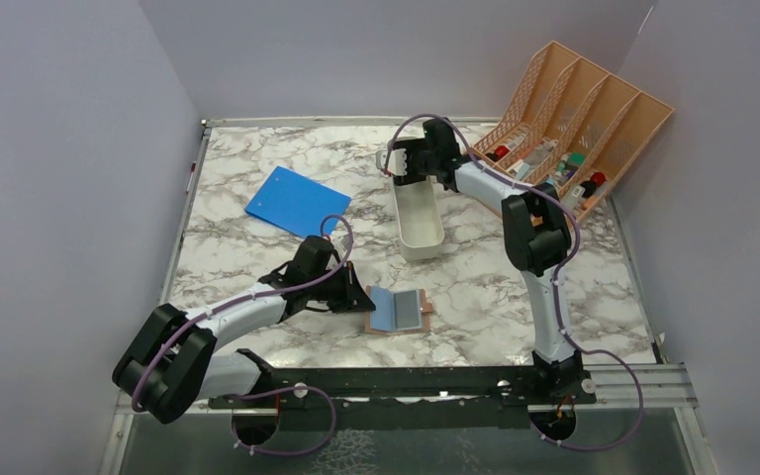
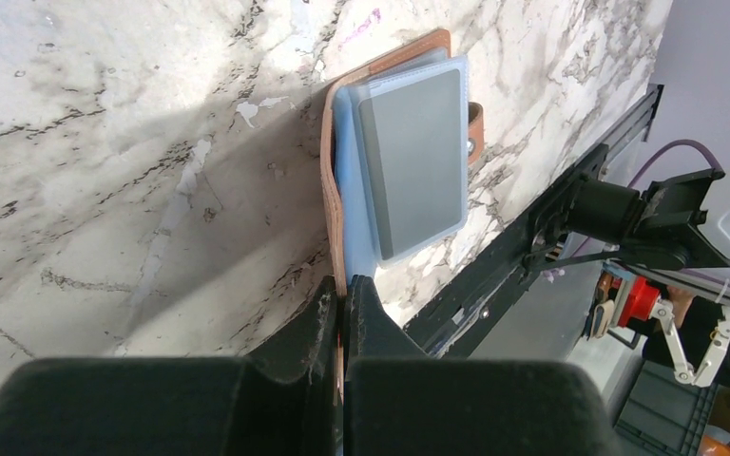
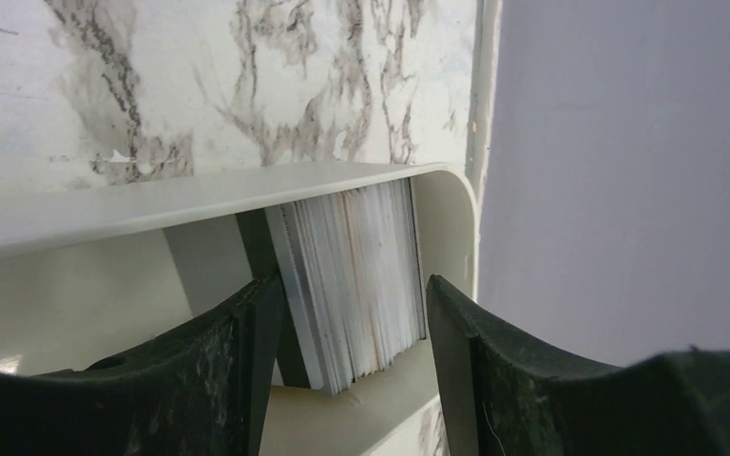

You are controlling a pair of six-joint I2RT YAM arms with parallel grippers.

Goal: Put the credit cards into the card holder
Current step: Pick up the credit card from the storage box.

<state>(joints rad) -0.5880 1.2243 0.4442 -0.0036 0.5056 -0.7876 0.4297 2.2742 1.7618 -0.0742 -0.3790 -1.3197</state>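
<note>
Top external view puts the card holder (image 1: 396, 310) open on the desk (image 1: 257, 257), close to the near end of the white tray (image 1: 419, 233). Your left fingers (image 2: 318, 323) pinch its brown cover edge, and a grey card (image 2: 413, 157) sits in its pale blue pocket. Your right fingers (image 3: 247, 332) stand spread at the tray's far end. A stack of credit cards (image 3: 361, 266) shows between them, on edge against the tray's end wall.

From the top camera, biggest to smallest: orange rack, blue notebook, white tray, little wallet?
Largest: orange rack.
Next: blue notebook and white tray, too alike to rank.
Smallest: card holder.
</note>
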